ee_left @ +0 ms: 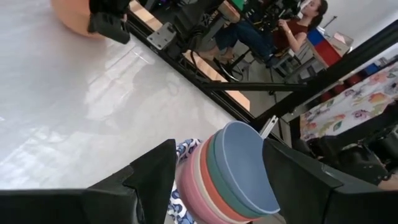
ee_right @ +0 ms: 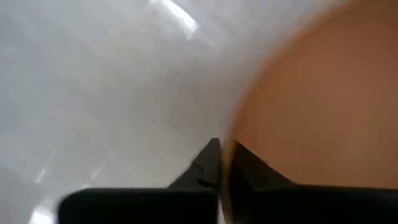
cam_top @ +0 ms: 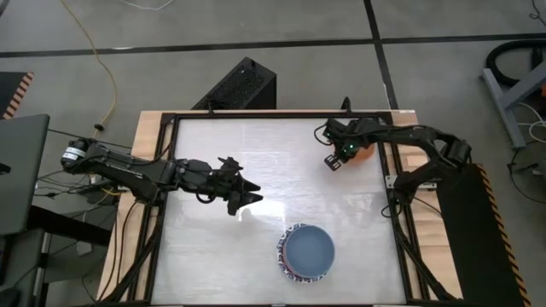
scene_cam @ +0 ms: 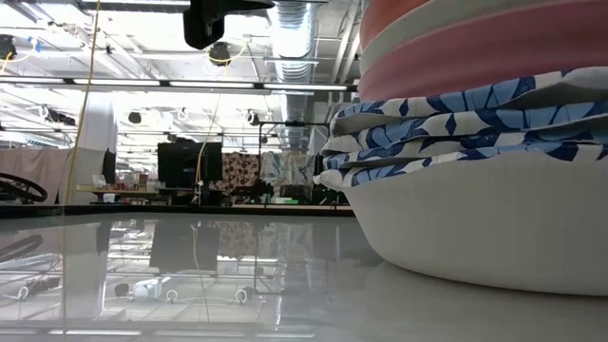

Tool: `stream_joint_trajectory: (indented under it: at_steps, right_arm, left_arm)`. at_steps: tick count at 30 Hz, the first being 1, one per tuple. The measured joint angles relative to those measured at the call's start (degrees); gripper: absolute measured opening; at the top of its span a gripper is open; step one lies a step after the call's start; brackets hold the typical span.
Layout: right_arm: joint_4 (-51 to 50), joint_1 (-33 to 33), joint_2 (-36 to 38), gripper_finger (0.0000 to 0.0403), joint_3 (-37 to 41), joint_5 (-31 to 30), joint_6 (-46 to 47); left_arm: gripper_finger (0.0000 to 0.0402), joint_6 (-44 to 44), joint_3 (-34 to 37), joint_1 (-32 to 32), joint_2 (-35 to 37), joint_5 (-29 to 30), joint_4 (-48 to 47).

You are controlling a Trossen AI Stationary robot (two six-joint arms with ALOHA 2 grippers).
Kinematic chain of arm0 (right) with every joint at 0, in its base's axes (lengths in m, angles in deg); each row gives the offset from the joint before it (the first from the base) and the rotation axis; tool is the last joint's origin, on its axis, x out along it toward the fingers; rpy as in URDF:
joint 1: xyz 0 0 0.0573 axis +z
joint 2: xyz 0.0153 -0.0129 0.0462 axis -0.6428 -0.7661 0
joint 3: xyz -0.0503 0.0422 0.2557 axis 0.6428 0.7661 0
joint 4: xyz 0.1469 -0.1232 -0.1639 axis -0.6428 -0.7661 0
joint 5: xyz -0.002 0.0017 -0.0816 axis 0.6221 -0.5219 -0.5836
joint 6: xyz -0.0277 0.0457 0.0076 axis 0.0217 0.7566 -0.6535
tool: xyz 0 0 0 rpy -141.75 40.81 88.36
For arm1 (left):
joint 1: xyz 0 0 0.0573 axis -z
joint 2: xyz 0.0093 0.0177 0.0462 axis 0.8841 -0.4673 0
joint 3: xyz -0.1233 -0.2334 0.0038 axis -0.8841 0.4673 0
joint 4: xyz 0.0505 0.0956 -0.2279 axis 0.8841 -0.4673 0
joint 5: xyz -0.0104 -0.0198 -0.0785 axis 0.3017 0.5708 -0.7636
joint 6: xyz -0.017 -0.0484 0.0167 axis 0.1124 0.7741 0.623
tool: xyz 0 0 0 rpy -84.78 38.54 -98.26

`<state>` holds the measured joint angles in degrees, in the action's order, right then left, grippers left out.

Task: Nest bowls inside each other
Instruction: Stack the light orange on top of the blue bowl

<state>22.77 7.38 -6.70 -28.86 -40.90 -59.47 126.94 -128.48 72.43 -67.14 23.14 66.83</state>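
Glossy white table (cam_top: 213,162); smooth round bowls (cam_top: 307,253) stacked.

The table (cam_top: 256,170) has a pale, glossy top inside a dark frame, edged with bare wood on both sides. Behind it on the grey floor stands a black box (cam_top: 243,85) with a vented face. A yellow cable (cam_top: 101,64) runs across the floor on the left, ending near the table's corner. A dark case (cam_top: 21,170) lies off the left edge.

Beyond the table, the left wrist view shows a seated person (ee_left: 273,31) in a dark red top, and a flowered cloth (ee_left: 354,102), perhaps draped over another table. The low view shows a hall with ceiling lights (scene_cam: 294,24) and hanging patterned fabrics (scene_cam: 242,176).
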Motion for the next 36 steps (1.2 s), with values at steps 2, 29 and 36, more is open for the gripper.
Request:
stream_joint_trajectory:
  at_steps: [2,29,36]
  right_arm:
    - [-0.33,0.17,0.02,0.0018,-0.39,0.07,0.45]
    - [-11.21,61.39,1.49,0.0008,-42.34,-6.02,-32.35]
    - [-17.04,70.03,-10.13,0.0010,-50.62,-12.04,-29.80]
  left_arm:
    - [0.0229,0.00,0.00,0.00,0.02,-0.03,-0.01]
    - [0.0229,-4.59,-0.02,-4.01,14.96,-3.89,-4.55]
    - [0.0229,-4.59,-0.04,-4.02,15.26,-3.53,-6.72]
